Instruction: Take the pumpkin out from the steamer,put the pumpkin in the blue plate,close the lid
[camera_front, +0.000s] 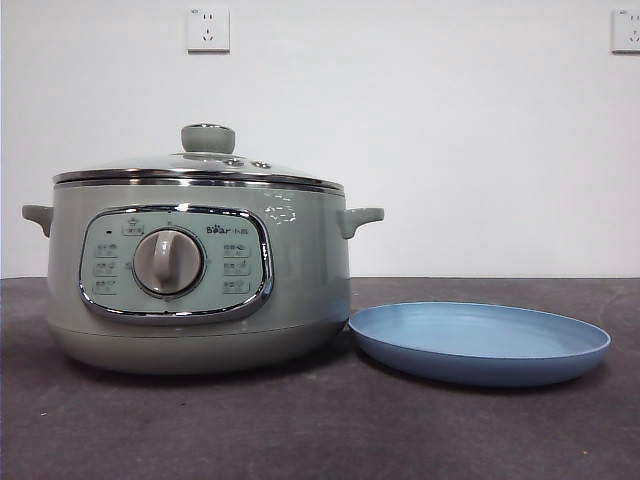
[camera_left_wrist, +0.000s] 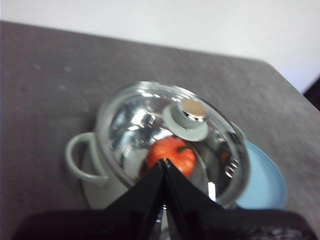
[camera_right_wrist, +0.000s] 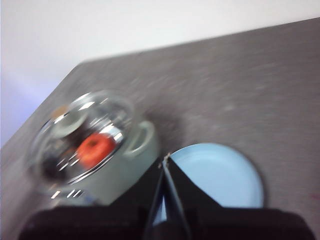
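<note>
The sage-green steamer (camera_front: 200, 285) stands on the left of the table with the glass lid (camera_front: 200, 165) shut on it. The orange-red pumpkin (camera_left_wrist: 172, 155) shows through the lid inside the pot; it also shows in the right wrist view (camera_right_wrist: 95, 148). The blue plate (camera_front: 480, 342) lies empty just right of the pot. My left gripper (camera_left_wrist: 164, 161) is shut and empty, high above the lid (camera_left_wrist: 150, 120). My right gripper (camera_right_wrist: 165, 158) is shut and empty, high above the plate's (camera_right_wrist: 220, 175) near edge, beside the pot (camera_right_wrist: 120, 170). Neither gripper shows in the front view.
The dark grey table (camera_front: 300, 430) runs to a white wall with two sockets (camera_front: 208, 29). The pot's side handles (camera_front: 360, 218) stick out left and right. The table's far edge and corner show in the left wrist view (camera_left_wrist: 280, 70).
</note>
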